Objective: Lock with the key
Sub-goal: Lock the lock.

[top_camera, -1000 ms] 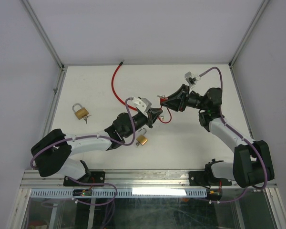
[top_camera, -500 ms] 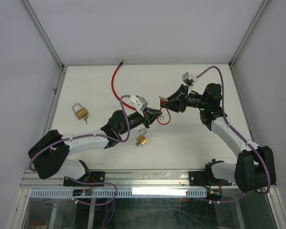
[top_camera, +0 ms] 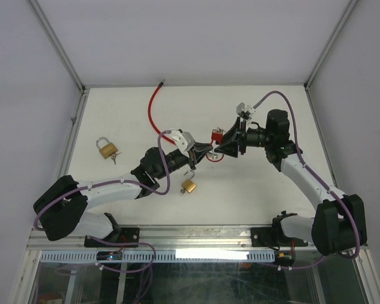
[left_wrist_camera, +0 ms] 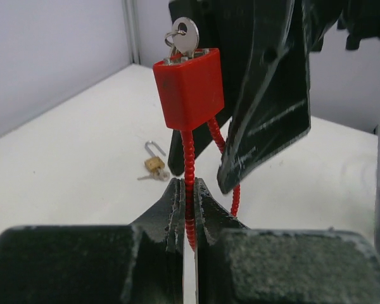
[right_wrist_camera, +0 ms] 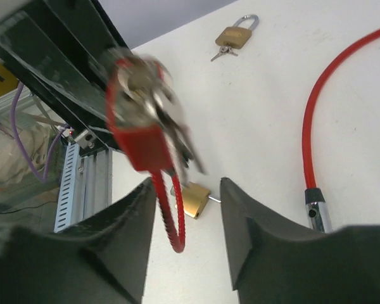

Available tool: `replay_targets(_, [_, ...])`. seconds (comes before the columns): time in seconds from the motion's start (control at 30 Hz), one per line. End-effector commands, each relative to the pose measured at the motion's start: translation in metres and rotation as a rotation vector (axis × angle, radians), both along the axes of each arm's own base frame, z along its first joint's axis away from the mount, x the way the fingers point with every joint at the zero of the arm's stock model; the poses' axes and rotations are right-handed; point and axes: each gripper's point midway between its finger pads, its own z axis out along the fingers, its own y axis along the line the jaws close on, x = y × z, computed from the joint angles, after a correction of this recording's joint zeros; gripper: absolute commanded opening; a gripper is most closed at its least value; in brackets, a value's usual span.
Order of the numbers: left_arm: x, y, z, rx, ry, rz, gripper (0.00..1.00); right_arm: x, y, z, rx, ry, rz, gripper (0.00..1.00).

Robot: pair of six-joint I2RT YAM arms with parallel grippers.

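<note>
Lock (top_camera: 216, 135): red block body, up off the table (top_camera: 272, 190) at mid-field, between the two grippers. Key (left_wrist_camera: 185, 35) is seated in its top end, a ring and more keys bunched with it. A thin ribbed red loop hangs from the bottom of the body.

Far left on the table: brass padlock (top_camera: 106, 148), lying flat, small keys beside it. Well apart from both arms.

Back left: long red cable (top_camera: 151, 107) curving from the rear edge toward the centre; its metal end lies on the table in the right wrist view (right_wrist_camera: 318, 212).

Left gripper (top_camera: 209, 150): reaches in from the left, clamped on one strand of the loop just below the lock body. The left wrist view shows both pads pressed onto the ribbing (left_wrist_camera: 189, 190), body standing upright above them.

Below it, on the table: second padlock (top_camera: 189, 185), brass, shackle open.

Right gripper (top_camera: 220, 147): comes in from the right, tips close against the lock. Fingers (right_wrist_camera: 114, 253) spread apart, nothing gripped. Lock hangs just ahead of the gap, blurred in that view. Whether a finger touches the body, cannot tell.
</note>
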Motion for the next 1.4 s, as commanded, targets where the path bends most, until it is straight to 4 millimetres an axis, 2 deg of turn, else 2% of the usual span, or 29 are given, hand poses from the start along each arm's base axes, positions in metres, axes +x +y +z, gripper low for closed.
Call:
replay_targets(0.0, [-0.005,0.013,0.075,-0.185,-0.185,0.007,0.00,-0.001,-0.005,0.008,-0.033,-0.076,-0.020,0.51])
replay_targets(0.1, [-0.006,0.019,0.074,-0.179,-0.189,0.017,0.00,-0.001,-0.008,0.012,-0.041,-0.106,-0.032,0.60])
replay_targets(0.23, [-0.005,0.023,0.067,-0.144,-0.191,0.033,0.00,-0.003,-0.014,0.019,-0.052,-0.159,-0.035,0.67])
replay_targets(0.47, [-0.009,0.026,0.041,-0.002,-0.187,0.020,0.00,-0.015,-0.028,0.033,-0.073,-0.256,0.002,0.68])
replay_targets(0.63, [-0.009,0.036,0.018,0.100,-0.162,0.042,0.00,-0.029,-0.030,0.042,-0.058,-0.253,0.061,0.68])
replay_targets(0.77, [-0.010,0.041,0.001,0.167,-0.152,0.044,0.00,-0.034,-0.028,0.046,-0.037,-0.178,0.084,0.67])
replay_targets(1.03, [-0.004,0.046,-0.023,0.270,-0.145,0.099,0.00,-0.024,-0.024,0.051,0.003,0.089,0.025,0.63])
replay_targets(1.37, [-0.003,0.031,-0.036,0.370,-0.180,0.141,0.00,-0.008,-0.023,0.041,-0.009,0.207,-0.086,0.47])
